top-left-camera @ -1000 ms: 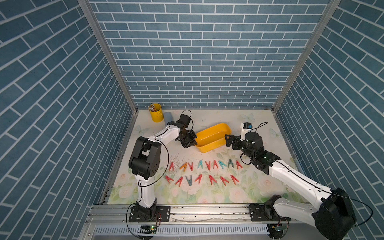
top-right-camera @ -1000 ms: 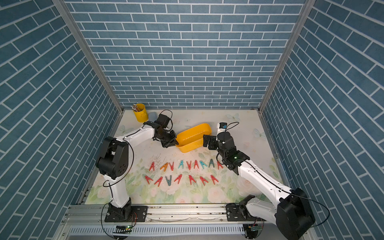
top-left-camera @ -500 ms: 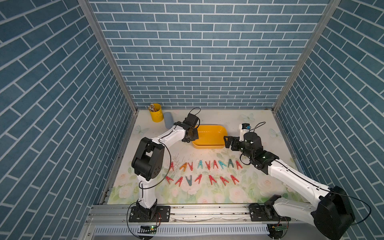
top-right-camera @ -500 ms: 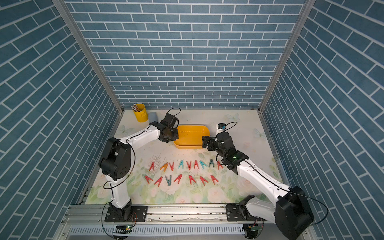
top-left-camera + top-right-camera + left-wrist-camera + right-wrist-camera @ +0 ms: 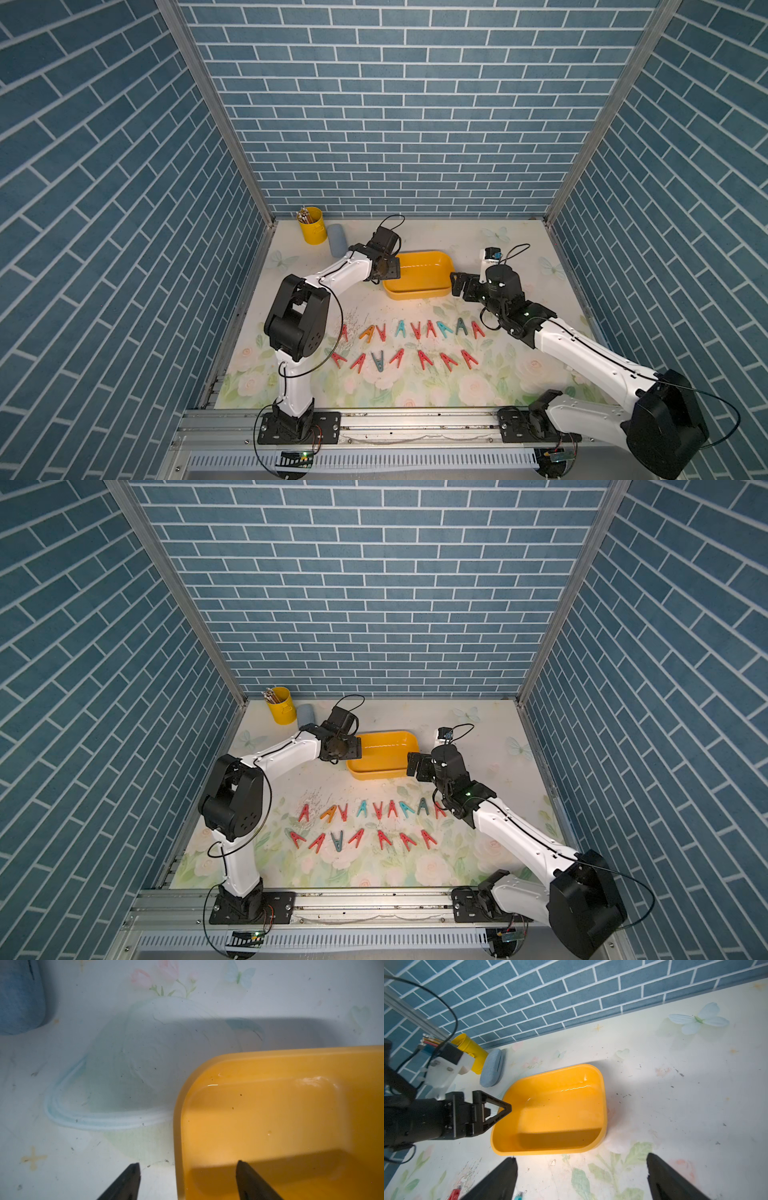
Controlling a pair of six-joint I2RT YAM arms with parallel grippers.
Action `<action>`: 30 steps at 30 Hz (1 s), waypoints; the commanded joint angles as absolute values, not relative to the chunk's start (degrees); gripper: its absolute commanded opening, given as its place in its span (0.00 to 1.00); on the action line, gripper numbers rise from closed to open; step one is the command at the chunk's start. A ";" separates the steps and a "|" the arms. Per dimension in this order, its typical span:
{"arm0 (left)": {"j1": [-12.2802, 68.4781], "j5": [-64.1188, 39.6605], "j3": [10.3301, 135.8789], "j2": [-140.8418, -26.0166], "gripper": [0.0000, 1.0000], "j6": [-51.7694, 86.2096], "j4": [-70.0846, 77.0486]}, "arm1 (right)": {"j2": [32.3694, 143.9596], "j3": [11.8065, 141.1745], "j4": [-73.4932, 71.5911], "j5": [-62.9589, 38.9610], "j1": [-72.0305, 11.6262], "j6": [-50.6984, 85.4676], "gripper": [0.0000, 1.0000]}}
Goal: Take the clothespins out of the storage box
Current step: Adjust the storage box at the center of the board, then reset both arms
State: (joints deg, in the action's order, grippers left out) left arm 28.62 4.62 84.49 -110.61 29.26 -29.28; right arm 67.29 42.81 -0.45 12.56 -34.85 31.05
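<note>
Yellow plastic storage box [image 5: 415, 294] sits flat on the counter [image 5: 519, 249], between the two arms. Its floor is bare in both wrist views: a few specks, no pegs.

Clothespins [image 5: 415, 329] are all out, as far as I can see. They lie in two spaced rows on the counter nearer the robot's base, well apart from the box. Most are red, several teal, one orange. I judge the emptying complete or nearly so.

Left claw [image 5: 187, 1164] is spread wide and grips nothing. It straddles one short end wall of the box, one finger [image 5: 128, 1182] over the counter and the other [image 5: 251, 1180] over the box floor. That placement suits a pinch on the rim, but with the gap this wide the box rests on its own base.

Right claw [image 5: 581, 1157] is fully spread and empty, held high near the opposite end of the box and pointing at it. It is probably standing by to steady the box.

Risk: pulling the left claw away sideways could catch the rim and drag the box.
</note>
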 commanded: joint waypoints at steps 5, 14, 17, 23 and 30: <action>26.47 17.50 79.38 -96.65 1.00 30.99 -27.64 | 69.26 43.41 -0.57 27.38 -32.32 24.14 1.00; 12.98 28.71 56.19 -81.24 1.00 28.58 -12.14 | 72.07 31.70 -26.32 42.31 -27.12 9.51 1.00; 7.31 29.77 47.67 -77.58 1.00 26.60 -4.43 | 73.29 25.68 -38.57 44.50 -24.51 3.87 1.00; 1.58 29.34 36.90 -76.38 1.00 20.29 10.02 | 80.02 22.85 -49.09 44.91 -18.35 -3.86 1.00; 1.49 27.67 25.18 -77.70 1.00 12.14 35.64 | 84.82 17.54 -63.60 34.95 -14.34 -10.18 1.00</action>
